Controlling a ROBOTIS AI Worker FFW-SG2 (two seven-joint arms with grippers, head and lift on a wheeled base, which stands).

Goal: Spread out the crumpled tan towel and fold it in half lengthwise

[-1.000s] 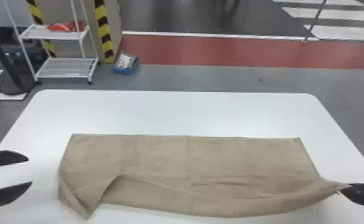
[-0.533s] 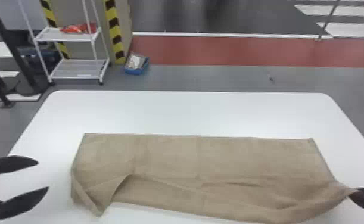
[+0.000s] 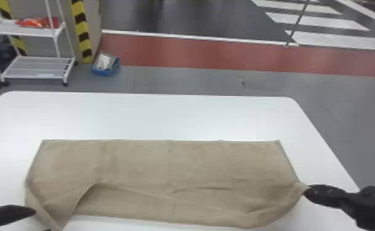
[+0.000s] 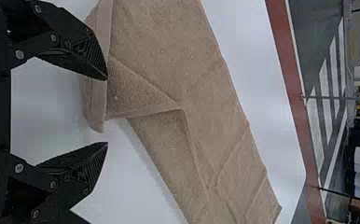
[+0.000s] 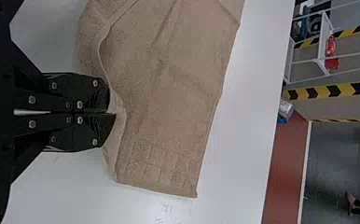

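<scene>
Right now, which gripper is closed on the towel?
The right gripper: its fingers pinch the towel, while the left gripper is open and empty.

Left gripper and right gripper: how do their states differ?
The left gripper is open, while the right gripper is shut on the towel. The left gripper is empty near its left end; the right gripper holds its right side. Both are black.

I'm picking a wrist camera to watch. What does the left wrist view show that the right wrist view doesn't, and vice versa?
Left wrist view: the left gripper, open, near a triangular flap of towel.
Right wrist view: the right gripper, shut on the towel's edge; a pattern of squares near one end; a white rack.
Both: the tan towel, white table and red floor strip.
</scene>
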